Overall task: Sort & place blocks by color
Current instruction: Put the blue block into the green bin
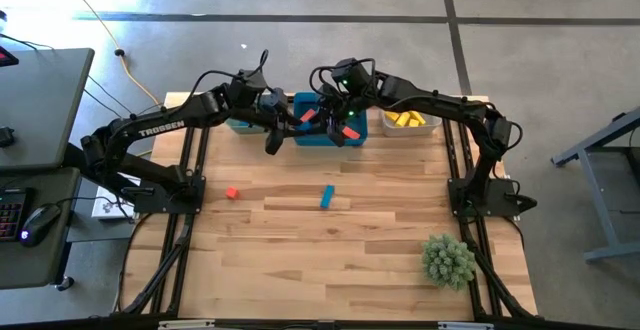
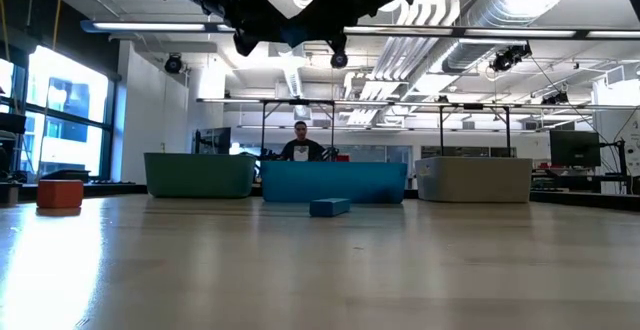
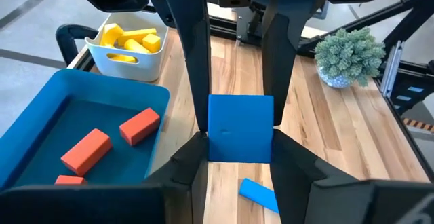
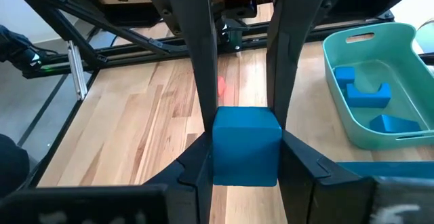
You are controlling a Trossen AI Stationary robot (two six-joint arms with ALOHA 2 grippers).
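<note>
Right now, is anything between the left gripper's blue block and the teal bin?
Yes: the left arm and the edge of the blue bin separate the small blue block, in the left gripper, from the teal plastic bin.

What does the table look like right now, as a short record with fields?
left gripper: shut on held block, blue
right gripper: shut on a blue block, seemingly the same one
loose on table: red block, blue bar
blue bin: red blocks
white bin: yellow blocks
teal bin: blue blocks
plant: near right corner
</note>
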